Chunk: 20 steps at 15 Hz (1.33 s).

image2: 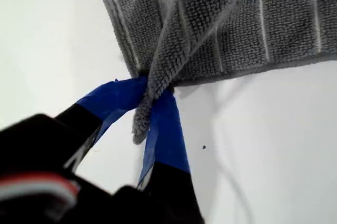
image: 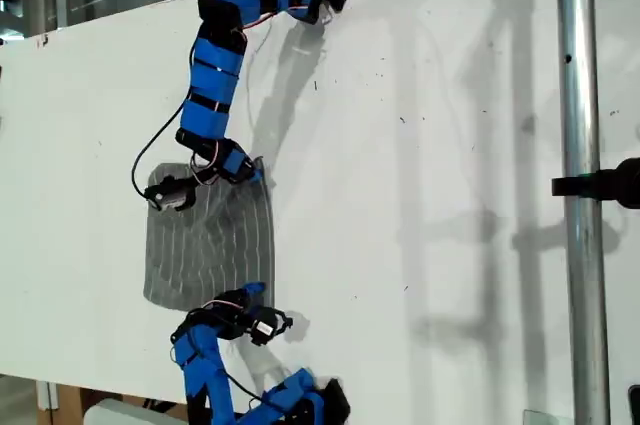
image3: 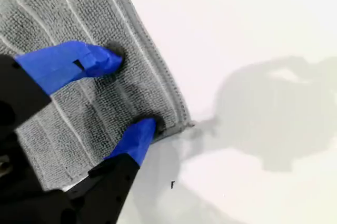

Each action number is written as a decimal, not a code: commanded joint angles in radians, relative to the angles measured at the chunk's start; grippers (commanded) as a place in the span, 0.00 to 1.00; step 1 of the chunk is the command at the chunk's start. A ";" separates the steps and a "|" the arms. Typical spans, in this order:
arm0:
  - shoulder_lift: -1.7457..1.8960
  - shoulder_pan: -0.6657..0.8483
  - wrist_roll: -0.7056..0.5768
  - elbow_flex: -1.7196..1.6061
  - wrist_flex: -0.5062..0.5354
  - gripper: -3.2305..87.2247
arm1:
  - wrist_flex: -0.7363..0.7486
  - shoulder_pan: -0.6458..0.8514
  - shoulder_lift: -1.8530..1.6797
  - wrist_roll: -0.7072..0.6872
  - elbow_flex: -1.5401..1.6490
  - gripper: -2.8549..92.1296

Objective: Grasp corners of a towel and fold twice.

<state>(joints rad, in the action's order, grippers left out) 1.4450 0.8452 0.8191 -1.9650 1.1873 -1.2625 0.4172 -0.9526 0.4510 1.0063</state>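
You see a white table [image: 430,245] filling the exterior view, with a metal pole [image: 580,185] standing upright near that view's right edge. Two blue arms reach in from that view's top and bottom edges toward the towel [image: 210,235], which lies flat on the table in the exterior view's left half, grey with pale stripes.

Which arm is which cannot be settled from the exterior view, so read the wrist views. In the first wrist view, my first gripper [image2: 150,110] has its blue-taped jaws pinched narrow on one of the corners [image2: 145,116] of the towel; the cloth is bunched into a twisted tip between them and pulled up off the table, while the rest of the towel [image2: 237,18] lies flat behind.

In the second wrist view, my second gripper [image3: 134,89] stands wide, both fingertips [image3: 105,60] pressed down on the towel [image3: 68,118] just beside another corner [image3: 181,124], with flat cloth spanning the gap between the jaws.
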 commanded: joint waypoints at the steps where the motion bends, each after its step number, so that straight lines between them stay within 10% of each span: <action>1: -0.028 0.028 0.026 0.008 -0.003 0.26 | 0.002 -0.009 -0.141 0.009 0.025 0.03; 4: -0.008 0.032 0.034 -0.032 -0.009 0.03 | 0.008 0.003 -0.181 0.011 0.067 0.03; 10: 0.285 -0.086 0.092 -0.127 0.025 0.00 | 0.009 0.005 -0.212 0.006 0.109 0.03; 20: 0.756 -1.012 0.888 -0.038 0.313 0.00 | -0.181 -0.591 -0.523 0.385 0.209 0.03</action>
<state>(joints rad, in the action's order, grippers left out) 2.1721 -0.0690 1.6306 -2.0601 1.4818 -1.4235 -0.1197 -1.3760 0.7961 1.2809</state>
